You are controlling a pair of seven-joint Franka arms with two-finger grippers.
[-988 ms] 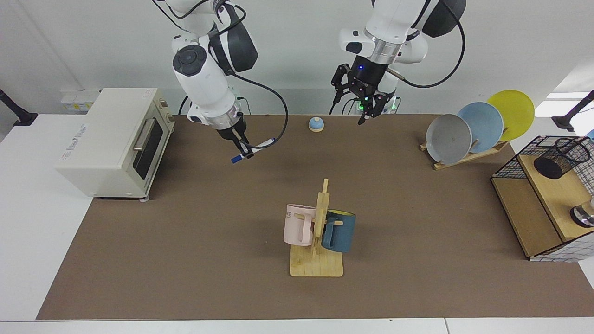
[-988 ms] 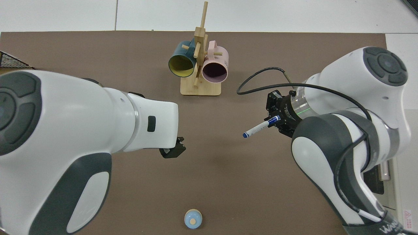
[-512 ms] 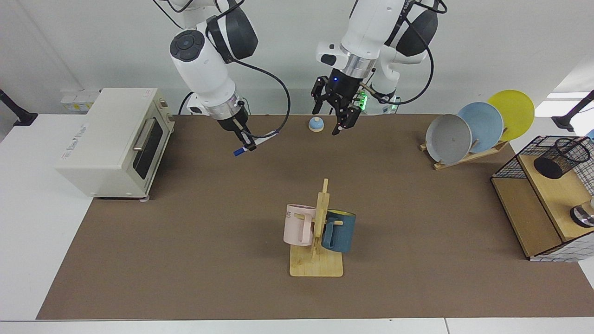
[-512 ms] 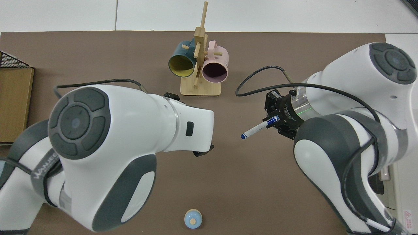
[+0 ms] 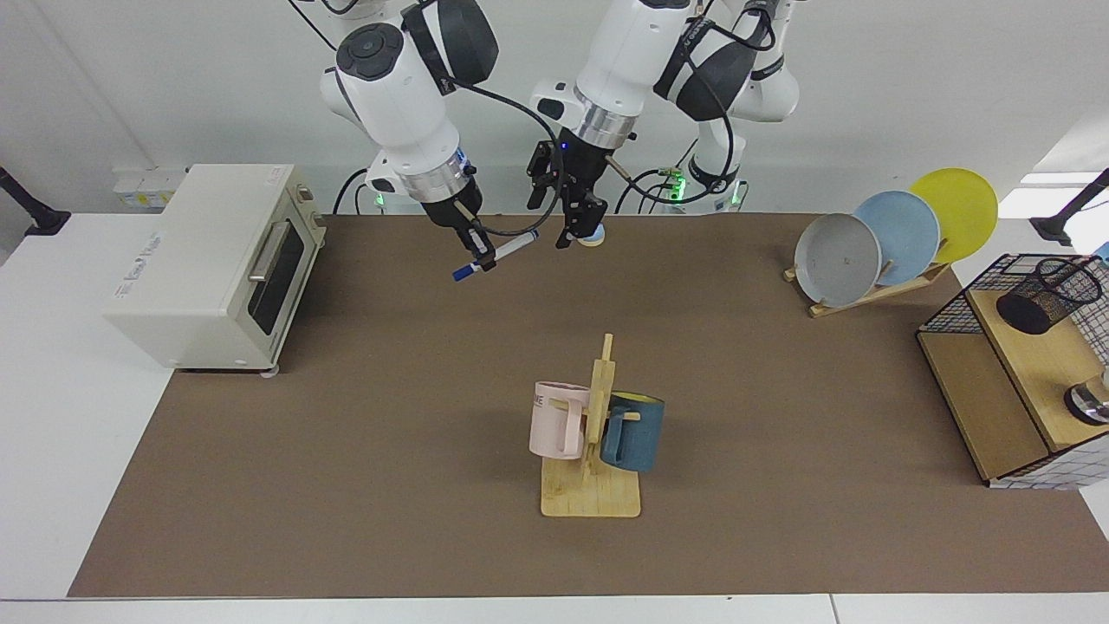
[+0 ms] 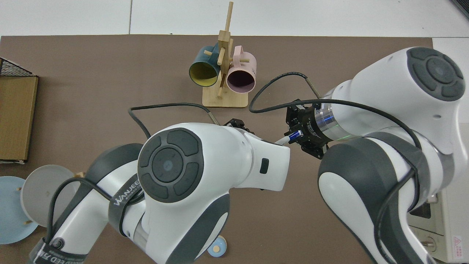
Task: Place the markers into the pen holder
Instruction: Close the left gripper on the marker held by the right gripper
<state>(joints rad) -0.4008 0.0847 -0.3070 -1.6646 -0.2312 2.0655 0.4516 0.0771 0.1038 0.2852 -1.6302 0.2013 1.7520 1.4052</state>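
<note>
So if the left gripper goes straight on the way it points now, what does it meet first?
Probably the marker. The open left gripper points down and toward its white end, which sticks out of the right gripper. Depth is unclear; if it misses, the brown mat comes next.

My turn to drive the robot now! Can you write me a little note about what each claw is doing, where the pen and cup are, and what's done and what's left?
Right gripper: shut on the marker, holding it tilted in the air above the brown mat, at the far side of the table.
Left gripper: open and empty, close beside the marker's free end, not touching it.
Pen holder: standing empty on the wooden shelf at the table's edge, on the left arm's side.
Done: marker picked up.
Left: probably pass it to the left gripper, carry it over, drop it into the pen holder.
</note>
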